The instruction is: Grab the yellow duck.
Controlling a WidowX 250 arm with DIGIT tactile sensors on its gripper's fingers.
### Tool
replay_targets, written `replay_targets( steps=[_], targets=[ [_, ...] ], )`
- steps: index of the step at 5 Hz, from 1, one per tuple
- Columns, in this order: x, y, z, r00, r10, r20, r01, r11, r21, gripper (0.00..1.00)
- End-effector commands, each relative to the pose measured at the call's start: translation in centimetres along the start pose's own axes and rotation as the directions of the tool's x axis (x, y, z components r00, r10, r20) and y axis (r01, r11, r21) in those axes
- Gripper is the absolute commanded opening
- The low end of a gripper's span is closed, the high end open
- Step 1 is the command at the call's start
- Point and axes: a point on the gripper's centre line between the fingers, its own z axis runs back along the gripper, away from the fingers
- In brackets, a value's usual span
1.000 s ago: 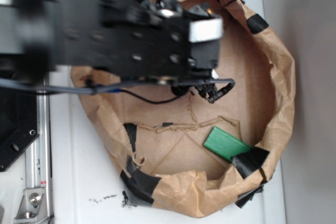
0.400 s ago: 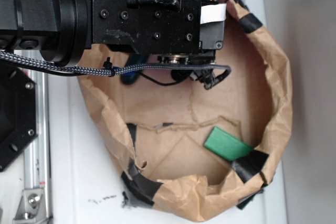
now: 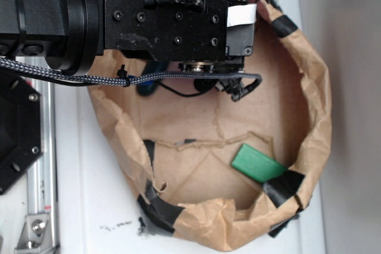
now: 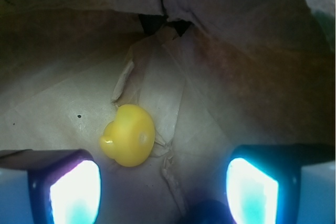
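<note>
In the wrist view the yellow duck (image 4: 128,135) lies on the brown paper floor, just beyond and slightly left of the middle of my gripper (image 4: 164,190). The two fingers (image 4: 76,192) glow bright at the bottom corners, spread wide, with nothing between them. In the exterior view the black arm and gripper (image 3: 229,84) hang over the upper part of the paper bowl (image 3: 315,117) and hide the duck.
A flat green rectangular block (image 3: 257,163) lies at the bowl's lower right. A dark green oblong (image 3: 146,86) peeks out below the arm. Crumpled paper walls with black tape (image 3: 284,184) ring the floor. A metal rail (image 3: 41,206) runs at the left.
Since a second ago the arm has shifted and steadied over the bowl's upper part. Between 0.4 s ago and now nothing moves.
</note>
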Motion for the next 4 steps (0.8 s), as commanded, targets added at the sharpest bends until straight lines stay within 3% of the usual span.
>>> replay_targets(
  steps=[1,4],
  targets=[
    [1.5,1.2,1.0,0.996,0.061,0.059,-0.059,0.998,-0.039,1.0],
    [2.0,2.2,-1.0,0.996,0.073,0.054,-0.071,0.997,-0.031,1.0]
  ],
)
